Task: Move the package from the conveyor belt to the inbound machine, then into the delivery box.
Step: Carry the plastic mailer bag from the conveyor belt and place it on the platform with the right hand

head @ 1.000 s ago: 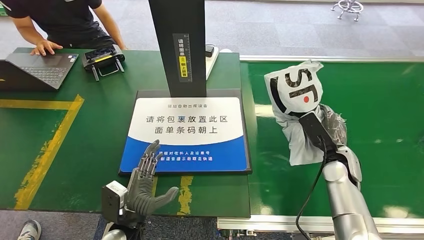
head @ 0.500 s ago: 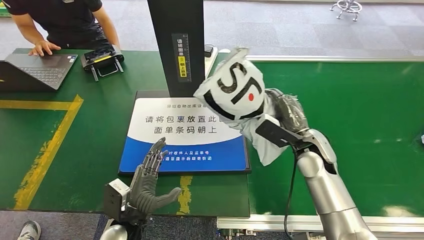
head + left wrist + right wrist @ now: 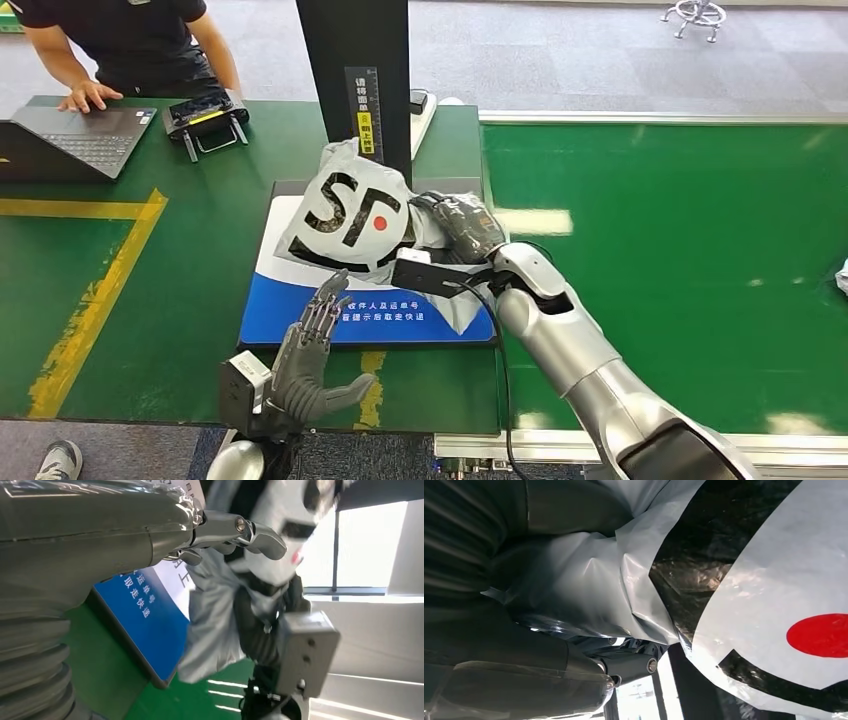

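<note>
The package is a white plastic bag with black letters and a red dot. My right hand grips its gathered end and holds it over the white-and-blue pad of the inbound machine, close in front of the black scanner post. In the right wrist view the bag lies right against the hand. My left hand stands with fingers spread at the pad's near edge, holding nothing. In the left wrist view the bag hangs above the blue pad. The green conveyor belt lies to the right.
A person sits at the far left corner with a laptop and a black handheld scanner nearby. Yellow tape lines mark the green table on the left. A white scrap lies at the belt's right edge.
My right arm has swung left from over the conveyor belt, carrying the package to above the machine's pad. My left hand has stayed near the pad's front edge.
</note>
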### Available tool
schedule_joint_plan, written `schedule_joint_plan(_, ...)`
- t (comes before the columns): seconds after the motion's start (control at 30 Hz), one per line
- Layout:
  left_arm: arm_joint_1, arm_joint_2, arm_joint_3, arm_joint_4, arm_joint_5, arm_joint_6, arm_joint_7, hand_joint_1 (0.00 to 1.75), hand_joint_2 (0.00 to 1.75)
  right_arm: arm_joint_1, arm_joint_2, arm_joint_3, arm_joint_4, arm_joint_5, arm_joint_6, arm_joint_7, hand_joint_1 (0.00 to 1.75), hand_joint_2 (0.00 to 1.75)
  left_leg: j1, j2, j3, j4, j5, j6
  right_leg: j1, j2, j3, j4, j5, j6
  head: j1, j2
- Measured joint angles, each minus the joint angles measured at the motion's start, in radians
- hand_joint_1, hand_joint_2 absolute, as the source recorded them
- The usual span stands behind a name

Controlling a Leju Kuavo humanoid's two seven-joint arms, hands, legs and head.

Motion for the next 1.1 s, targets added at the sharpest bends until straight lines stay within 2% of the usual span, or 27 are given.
schedule_joint_plan(0.2, 0.0, 0.005, -0.023, 0.014, 0.017, 0.003, -0.008, 0.0, 1.75, -0.052, 0.072, 0.103, 0.157, 0.085, -0.046, 0.047, 1.75, 1.75, 0.0, 0.0, 0.0, 0.0, 0.0, 0.0, 0.0, 0.0, 0.0, 0.0, 0.0, 0.0, 0.0, 0.0)
schedule_joint_plan(0.4, 0.0, 0.01, -0.037, 0.026, 0.024, 0.009, -0.012, 0.0, 1.75, -0.074, 0.103, 0.16, 0.236, 0.118, -0.035, 0.067, 1.75, 1.75, 0.0, 0.0, -0.001, 0.0, 0.0, 0.0, 0.0, 0.0, 0.0, -0.001, 0.0, 0.0, 0.0, 0.0)
schedule_joint_plan(0.57, -0.003, 0.017, -0.039, 0.04, 0.036, 0.021, -0.019, 0.0, 1.75, -0.08, 0.131, 0.204, 0.29, 0.161, -0.034, 0.118, 1.75, 1.75, 0.0, 0.0, 0.0, 0.0, 0.0, 0.0, 0.0, 0.0, 0.0, -0.001, 0.0, 0.0, 0.0, 0.0)
schedule_joint_plan(0.6, -0.005, 0.018, -0.04, 0.043, 0.036, 0.024, -0.019, 0.0, 1.75, -0.08, 0.136, 0.212, 0.301, 0.169, -0.039, 0.133, 1.47, 1.75, 0.0, 0.0, 0.0, 0.0, 0.0, 0.0, 0.0, 0.0, 0.0, -0.001, 0.0, 0.0, 0.0, 0.0)
schedule_joint_plan(0.7, -0.012, 0.02, -0.038, 0.052, 0.037, 0.029, -0.018, 0.0, 1.75, -0.077, 0.147, 0.231, 0.324, 0.19, -0.065, 0.18, 0.16, 1.75, 0.0, 0.0, 0.0, 0.0, 0.0, 0.0, 0.0, 0.0, -0.001, -0.001, 0.0, 0.0, 0.0, 0.0)
schedule_joint_plan(0.73, -0.014, 0.021, -0.037, 0.055, 0.037, 0.03, -0.018, 0.0, 1.75, -0.075, 0.15, 0.236, 0.33, 0.195, -0.081, 0.197, 0.0, 1.75, 0.0, 0.0, 0.0, 0.0, 0.0, 0.0, 0.0, 0.0, 0.0, -0.001, 0.0, 0.0, 0.0, 0.0)
schedule_joint_plan(0.9, -0.031, 0.029, -0.035, 0.068, 0.039, 0.031, -0.019, 0.0, 1.75, -0.056, 0.16, 0.245, 0.349, 0.204, -0.218, 0.267, 0.0, 1.75, 0.0, 0.0, 0.0, 0.0, 0.0, 0.0, 0.0, 0.0, 0.0, -0.001, 0.0, 0.0, 0.0, 0.0)
schedule_joint_plan(1.0, -0.044, 0.03, -0.038, 0.071, 0.039, 0.028, -0.022, 0.0, 1.75, -0.048, 0.16, 0.237, 0.356, 0.199, -0.319, 0.279, 0.0, 1.75, 0.0, 0.0, 0.0, 0.0, 0.0, 0.0, 0.0, 0.0, 0.0, -0.001, 0.0, 0.0, 0.0, 0.0)
schedule_joint_plan(1.1, -0.056, 0.03, -0.042, 0.072, 0.04, 0.025, -0.023, 0.0, 1.75, -0.044, 0.16, 0.224, 0.363, 0.193, -0.375, 0.275, 0.0, 1.75, 0.0, 0.0, 0.0, 0.0, 0.0, 0.0, 0.0, 0.0, 0.0, -0.001, 0.0, 0.0, 0.0, 0.0)
